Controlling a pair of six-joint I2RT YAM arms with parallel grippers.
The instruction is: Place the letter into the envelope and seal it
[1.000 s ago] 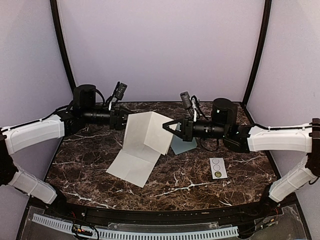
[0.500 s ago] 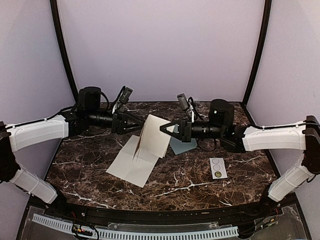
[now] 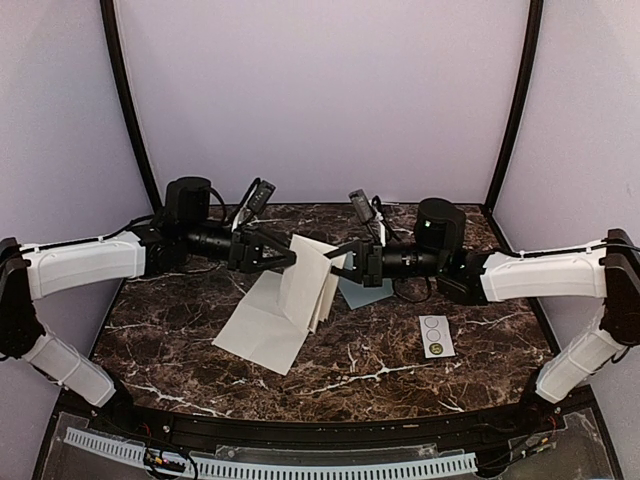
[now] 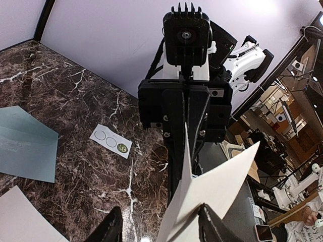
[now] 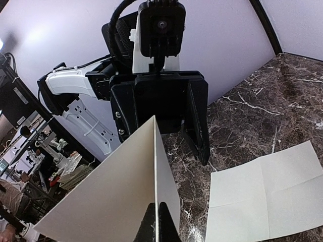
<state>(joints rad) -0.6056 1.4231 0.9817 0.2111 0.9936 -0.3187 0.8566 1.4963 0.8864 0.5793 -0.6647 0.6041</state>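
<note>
The letter (image 3: 262, 328) sits near the middle of the marble bench (image 3: 380, 385), opened out, with creases across it. It lies flat, with one corner pointing toward the near edge, and a separate folded paper is held raised above the surface between the two arms. The right gripper (image 5: 157, 224) reaches in from the right with its fingers closed narrowly on the raised paper; in the right wrist view the paper's edge runs straight down between them. Facing it from the left, the left gripper (image 3: 288, 258) has its fingers spread wide. The raised sheet stands between them, closer to one finger, and neither visibly presses on it. The envelope (image 4: 25, 146) lies flat just right of the bench's centre, toward the back edge, and in the top view it is partly covered by the right gripper. A small white strip with three circles (image 3: 436, 336) lies in front of the envelope, closer to the right edge, apart from the papers.
</note>
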